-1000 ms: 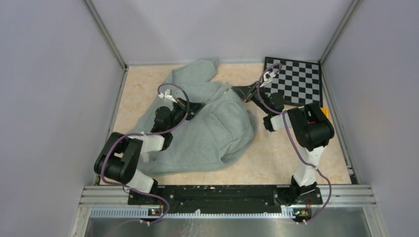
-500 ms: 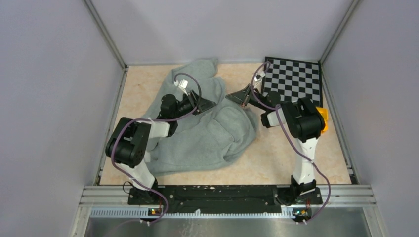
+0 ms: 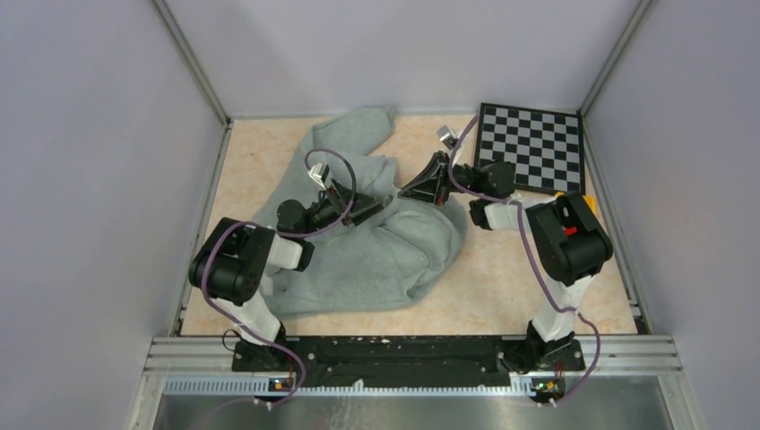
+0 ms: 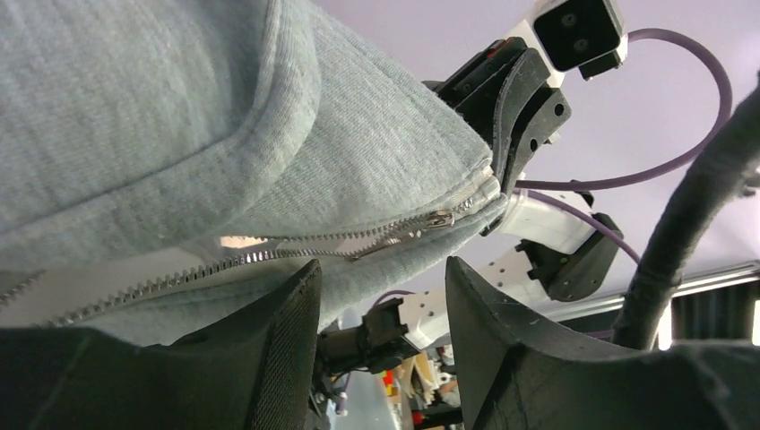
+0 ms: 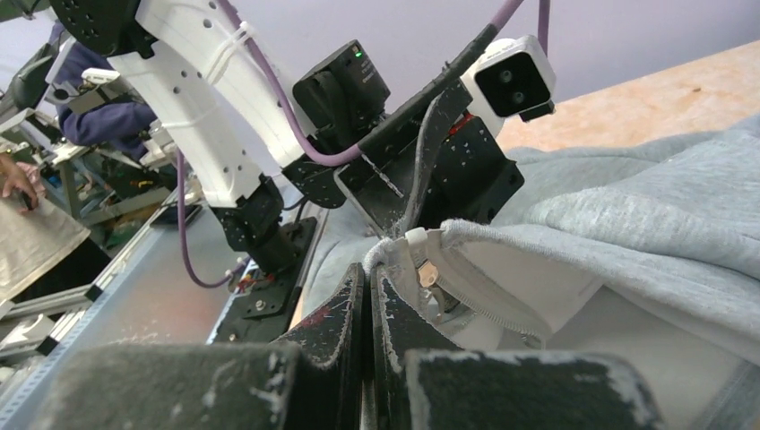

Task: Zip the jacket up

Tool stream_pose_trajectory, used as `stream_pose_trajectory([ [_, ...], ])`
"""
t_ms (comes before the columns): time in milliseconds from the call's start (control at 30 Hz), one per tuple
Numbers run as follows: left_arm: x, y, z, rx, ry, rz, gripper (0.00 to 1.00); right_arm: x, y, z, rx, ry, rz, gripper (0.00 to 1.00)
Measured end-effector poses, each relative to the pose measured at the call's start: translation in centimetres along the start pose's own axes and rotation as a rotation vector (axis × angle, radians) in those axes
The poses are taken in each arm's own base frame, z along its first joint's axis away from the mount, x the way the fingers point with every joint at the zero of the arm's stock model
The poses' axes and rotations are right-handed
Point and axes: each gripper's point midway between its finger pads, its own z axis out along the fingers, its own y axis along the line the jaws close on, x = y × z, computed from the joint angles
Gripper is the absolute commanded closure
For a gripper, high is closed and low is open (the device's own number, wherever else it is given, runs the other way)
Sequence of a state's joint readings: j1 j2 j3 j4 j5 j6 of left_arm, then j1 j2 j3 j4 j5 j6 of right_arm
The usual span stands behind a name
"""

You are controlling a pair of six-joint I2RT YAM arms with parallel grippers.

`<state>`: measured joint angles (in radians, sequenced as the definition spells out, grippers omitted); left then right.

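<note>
The light-grey jacket (image 3: pixel 385 255) lies crumpled on the middle of the table, its front open. My right gripper (image 3: pixel 419 190) is shut on the jacket's front edge beside the zipper's end, seen up close in the right wrist view (image 5: pixel 368 269), where the pale zipper (image 5: pixel 502 309) runs off to the right. My left gripper (image 3: pixel 373 212) is open beside the same lifted edge. In the left wrist view its fingers (image 4: pixel 282 340) stand apart with nothing between them, below the zipper (image 4: pixel 269 255) and metal pull (image 4: pixel 437 219).
A checkerboard (image 3: pixel 531 145) lies at the back right of the beige table (image 3: pixel 502 287). A yellow-orange object (image 3: pixel 584 201) shows behind the right arm. Grey walls close in the table on three sides.
My left gripper has opened, let go of the jacket and drawn back a little. My right gripper has pulled the jacket's edge leftward and nearer.
</note>
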<state>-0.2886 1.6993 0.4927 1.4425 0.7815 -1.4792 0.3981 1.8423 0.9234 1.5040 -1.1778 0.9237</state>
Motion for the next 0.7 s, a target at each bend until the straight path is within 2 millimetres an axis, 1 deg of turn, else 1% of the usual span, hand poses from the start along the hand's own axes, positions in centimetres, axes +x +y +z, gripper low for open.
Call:
stream_pose_trajectory([
  [133,0.3,0.0,-0.2,0.004,0.006,-0.049,0.39,0.2,0.2,0.1,-0.009,0.01,0.005,1.0],
  [200,0.4,-0.1,-0.3,0.007,0.006,-0.057,0.32,0.3,0.2,0.2,-0.01,0.01,0.002,1.0],
  [233,0.5,-0.1,-0.4,0.007,0.006,-0.059,0.31,0.2,0.2,0.2,-0.01,0.009,-0.002,1.0],
  [533,0.8,-0.3,0.0,0.02,-0.003,-0.03,0.31,0.2,0.8,1.1,-0.026,0.003,-0.041,1.0],
  [700,1.1,-1.3,1.2,0.053,0.01,-0.007,0.3,0.1,0.7,1.1,-0.023,-0.001,-0.048,1.0],
])
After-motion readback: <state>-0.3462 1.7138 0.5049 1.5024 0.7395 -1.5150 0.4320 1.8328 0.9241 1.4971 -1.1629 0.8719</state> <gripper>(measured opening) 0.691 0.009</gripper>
